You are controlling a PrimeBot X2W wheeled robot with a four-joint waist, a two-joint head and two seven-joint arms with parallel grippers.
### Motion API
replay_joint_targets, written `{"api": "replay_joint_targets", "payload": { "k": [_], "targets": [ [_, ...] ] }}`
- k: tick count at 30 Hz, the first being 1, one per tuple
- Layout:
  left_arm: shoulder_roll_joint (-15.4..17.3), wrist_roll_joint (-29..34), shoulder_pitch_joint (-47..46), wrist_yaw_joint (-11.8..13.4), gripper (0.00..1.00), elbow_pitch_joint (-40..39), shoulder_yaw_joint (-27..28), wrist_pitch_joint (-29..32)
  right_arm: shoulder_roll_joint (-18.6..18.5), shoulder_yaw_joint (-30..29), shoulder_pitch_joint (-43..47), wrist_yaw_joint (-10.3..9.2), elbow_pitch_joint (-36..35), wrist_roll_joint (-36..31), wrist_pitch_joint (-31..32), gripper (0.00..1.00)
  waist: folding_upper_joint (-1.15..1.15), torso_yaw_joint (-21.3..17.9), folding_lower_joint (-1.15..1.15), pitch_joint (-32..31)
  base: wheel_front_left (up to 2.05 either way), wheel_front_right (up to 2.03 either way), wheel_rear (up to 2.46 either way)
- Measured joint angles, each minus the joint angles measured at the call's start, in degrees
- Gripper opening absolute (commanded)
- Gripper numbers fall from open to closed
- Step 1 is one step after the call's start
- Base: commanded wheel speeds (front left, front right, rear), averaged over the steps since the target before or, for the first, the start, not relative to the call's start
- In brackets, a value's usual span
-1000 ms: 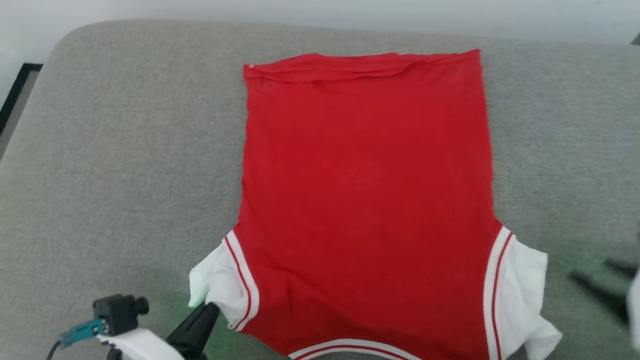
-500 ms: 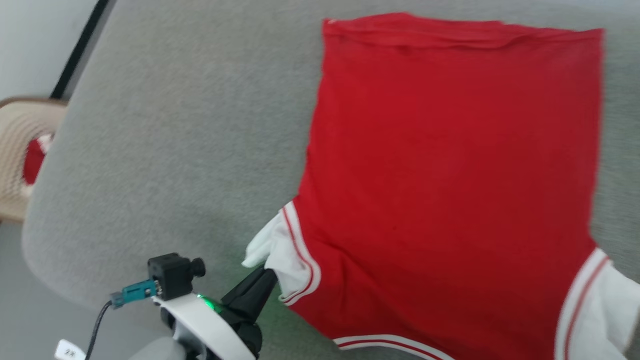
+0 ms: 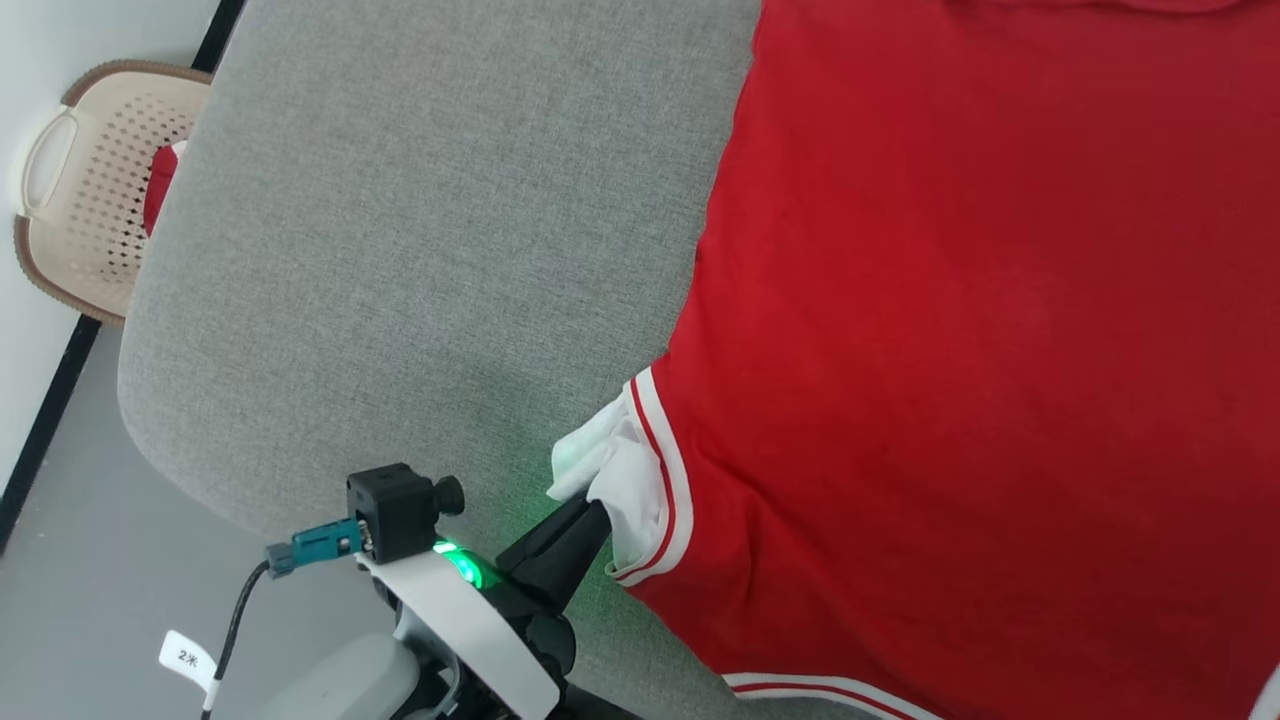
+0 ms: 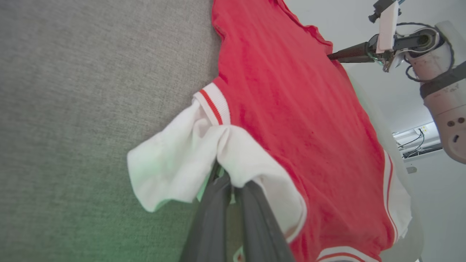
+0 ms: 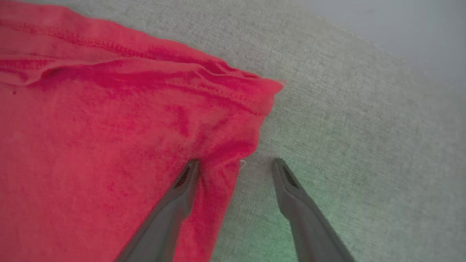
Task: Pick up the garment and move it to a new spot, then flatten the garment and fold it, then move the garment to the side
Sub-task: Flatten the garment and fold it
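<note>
The garment (image 3: 950, 330) lies spread flat, back side up, on the grey cushioned surface (image 3: 420, 250). It is red with white sleeves and red-and-white trim. My left gripper (image 3: 590, 515) is shut on the bunched white sleeve (image 3: 615, 470) at the garment's near left corner. In the left wrist view the two fingers (image 4: 227, 178) pinch a fold of that sleeve (image 4: 174, 163). My right gripper (image 5: 236, 163) stands open near the far hem corner (image 5: 255, 91). One fingertip (image 5: 191, 171) rests on the red cloth, the other on the grey surface, with the side edge between them.
A beige perforated basket (image 3: 90, 190) with something red in it stands on the floor beyond the surface's left edge. Grey floor (image 3: 90, 600) shows at the lower left. My right arm (image 4: 429, 43) reaches in over the far end of the garment (image 4: 291, 91).
The head camera has swung left and down, so the garment sits further right in the picture and the basket has come into view. My left gripper stays shut on the sleeve.
</note>
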Motion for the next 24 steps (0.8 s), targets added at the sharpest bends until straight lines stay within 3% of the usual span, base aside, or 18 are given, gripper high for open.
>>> {"api": "replay_joint_targets", "payload": {
  "k": [4,5,6,7,15,24],
  "targets": [
    [-0.5,-0.1,-0.8,0.0,0.0,-0.1,0.0,0.0,-0.8,2.4,-2.4,0.01,2.1,-0.4,2.4,1.0,0.0,0.3,0.0,1.0,0.0,0.0,0.0],
    [-0.6,-0.1,-0.9,0.0,0.0,-0.1,0.0,0.0,-0.8,2.8,-2.6,0.01,2.4,-0.4,2.4,0.45,0.0,0.2,0.0,1.0,0.0,0.0,0.0],
    [-0.6,-0.1,-1.0,0.0,0.0,0.0,0.0,0.0,-0.7,3.0,-2.8,0.01,2.6,-0.3,2.2,0.15,0.0,0.1,0.0,1.0,0.0,0.0,0.0],
    [-0.7,-0.2,-1.1,0.0,0.0,0.0,0.1,0.0,-0.5,3.0,-2.9,0.01,3.0,-0.2,1.6,0.0,0.0,0.0,0.0,0.9,0.0,0.0,0.0],
    [0.3,-1.1,-0.6,0.0,0.0,2.3,1.0,0.0,-1.2,5.4,1.0,0.0,3.2,4.2,-3.3,0.0,0.0,-1.6,0.0,-2.9,0.0,0.0,0.0],
    [2.5,-1.5,4.8,0.0,0.0,4.0,4.6,-0.1,-7.6,10.1,18.3,0.0,-10.7,15.6,-2.2,0.0,0.0,-5.7,0.0,-10.2,0.0,0.0,0.0]
  ]
}}
